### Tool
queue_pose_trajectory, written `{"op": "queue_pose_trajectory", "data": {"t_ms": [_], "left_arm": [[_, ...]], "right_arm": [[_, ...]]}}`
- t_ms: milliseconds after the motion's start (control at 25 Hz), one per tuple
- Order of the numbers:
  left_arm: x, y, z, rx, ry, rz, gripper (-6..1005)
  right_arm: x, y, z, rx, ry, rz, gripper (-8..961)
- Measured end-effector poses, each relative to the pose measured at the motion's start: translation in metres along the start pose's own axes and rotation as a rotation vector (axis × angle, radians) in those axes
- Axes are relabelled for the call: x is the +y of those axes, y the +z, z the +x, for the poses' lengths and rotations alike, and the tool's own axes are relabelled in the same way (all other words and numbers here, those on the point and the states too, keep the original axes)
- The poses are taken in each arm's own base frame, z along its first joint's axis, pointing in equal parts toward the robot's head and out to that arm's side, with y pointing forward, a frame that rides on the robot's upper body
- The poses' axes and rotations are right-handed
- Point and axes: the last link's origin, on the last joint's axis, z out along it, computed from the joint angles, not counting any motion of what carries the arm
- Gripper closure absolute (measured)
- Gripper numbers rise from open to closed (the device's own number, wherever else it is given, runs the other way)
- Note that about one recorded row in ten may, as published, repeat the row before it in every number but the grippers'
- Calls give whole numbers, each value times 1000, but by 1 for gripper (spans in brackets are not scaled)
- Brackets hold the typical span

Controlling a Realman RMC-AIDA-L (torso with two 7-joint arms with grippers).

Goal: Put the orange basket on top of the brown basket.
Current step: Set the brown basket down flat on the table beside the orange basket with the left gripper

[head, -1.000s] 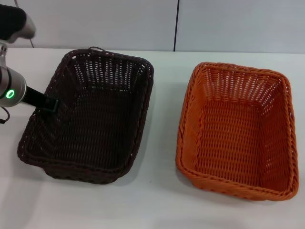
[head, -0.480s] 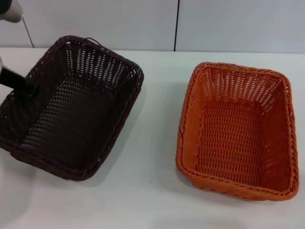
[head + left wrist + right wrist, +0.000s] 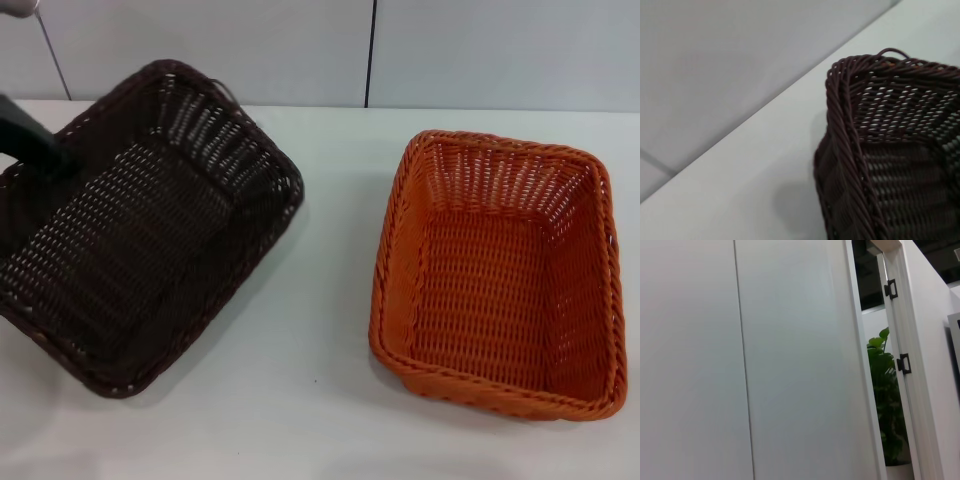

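Left gripper (image 3: 48,160), entering at the far left edge of the head view as a dark finger laid over the left rim of the brown basket (image 3: 140,235). The finger meets the braided rim, and the basket sits tilted with its far end raised and its body turned askew to the table (image 3: 320,420) edge, which fits a grip on that rim; the opposing finger is hidden by the weave, but the jaws are parted only a little, stopped by the rim. The left wrist view shows only a corner of the brown basket (image 3: 880,150), its braided rim and open-weave wall, seen against the white table (image 3: 740,175) and the pale wall (image 3: 730,65) behind.

The orange basket (image 3: 495,275) stands flat on the table, well apart from the brown basket and to its right, with bare table surface between the two. Its opening faces up and nothing lies inside it. No gripper touches it.

The right gripper appears in no view. The right wrist view faces away from the table toward a white panel (image 3: 740,360), a door frame with dark hinges (image 3: 904,363), and a green plant (image 3: 887,390) beyond.
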Motion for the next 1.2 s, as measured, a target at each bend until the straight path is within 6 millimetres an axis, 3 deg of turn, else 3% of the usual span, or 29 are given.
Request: {"op": "queue_pose_trajectory", "data": {"t_ms": [240,320,360,480,840,1200], "left_arm": [[-3,-16,11,59,87,-88,805],[-6,-25,16,90,117,-114,808],[-12,-42,25,122,201,-147,809],[-15,-49,29,116,265,-174,813],[-10,-50,35,6,422,-295,816],[10,-42,51,-40,590,-456,819]], "right_arm": [[1,-1,0,2,2,-1,180],[1,-1,0,2,3,1,180],[1,-1,0,3,4,1,180],[1,-1,0,3,4,2,181],[-2,-2,2,6,0,8,181],[-1,-5,3,12,2,9,182]]}}
